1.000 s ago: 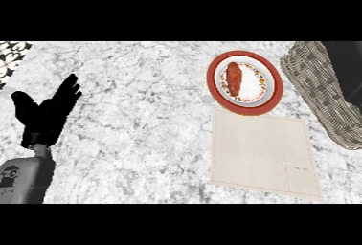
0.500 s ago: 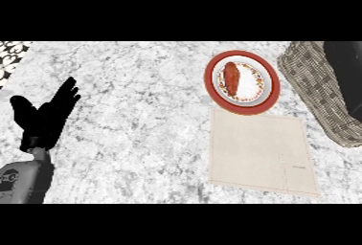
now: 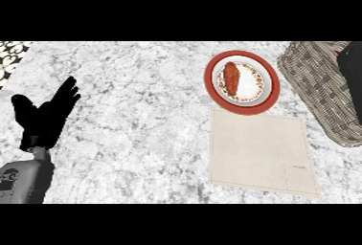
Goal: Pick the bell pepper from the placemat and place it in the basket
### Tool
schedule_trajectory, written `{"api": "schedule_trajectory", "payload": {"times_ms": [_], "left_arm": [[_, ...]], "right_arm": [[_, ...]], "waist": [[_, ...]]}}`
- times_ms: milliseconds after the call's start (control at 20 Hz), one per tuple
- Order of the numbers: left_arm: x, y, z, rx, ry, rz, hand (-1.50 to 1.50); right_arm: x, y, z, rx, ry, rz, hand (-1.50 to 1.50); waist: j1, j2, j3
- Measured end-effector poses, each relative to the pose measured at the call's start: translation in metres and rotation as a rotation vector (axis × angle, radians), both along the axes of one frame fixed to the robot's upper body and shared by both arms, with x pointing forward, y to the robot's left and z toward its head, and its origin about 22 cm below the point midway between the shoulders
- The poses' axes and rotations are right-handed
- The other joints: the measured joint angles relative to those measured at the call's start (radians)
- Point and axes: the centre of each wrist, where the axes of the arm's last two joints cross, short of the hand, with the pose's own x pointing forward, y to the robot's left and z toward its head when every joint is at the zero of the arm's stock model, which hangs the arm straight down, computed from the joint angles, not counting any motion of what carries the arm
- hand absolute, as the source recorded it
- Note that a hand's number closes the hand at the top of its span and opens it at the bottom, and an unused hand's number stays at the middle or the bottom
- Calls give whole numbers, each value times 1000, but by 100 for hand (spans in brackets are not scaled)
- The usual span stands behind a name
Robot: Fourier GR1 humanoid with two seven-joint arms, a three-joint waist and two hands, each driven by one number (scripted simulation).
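One reddish item (image 3: pixel 232 77) on plate (image 3: pixel 213 79); left robot hand (image 3: pixel 44 120) open, empty; right robot hand (image 3: pixel 351 72) over basket (image 3: pixel 311 76), unclear.

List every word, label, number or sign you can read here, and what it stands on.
None can be read.
Forearm: dark round mark, too blurred to read.
Placemat: faint small mark near a corner, too small to read.
Plate: patterned rim, no words.
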Motion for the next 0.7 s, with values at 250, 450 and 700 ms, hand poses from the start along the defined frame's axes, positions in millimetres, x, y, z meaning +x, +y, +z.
{"api": "schedule_trajectory", "payload": {"times_ms": [250, 450, 700], "left_arm": [[0, 2, -1, -1, 5, 1, 0], [-2, 3, -3, -7, 8, 7, 0], [-9, 13, -6, -6, 25, 45, 0]], "right_arm": [[-1, -3, 0, -7, -78, 5, -150], [-7, -15, 11, 1, -217, -46, -150], [-16, -21, 24, 35, -403, -93, -150]], "waist": [[0, -1, 0], [-14, -7, -1], [-43, -22, -1]]}}
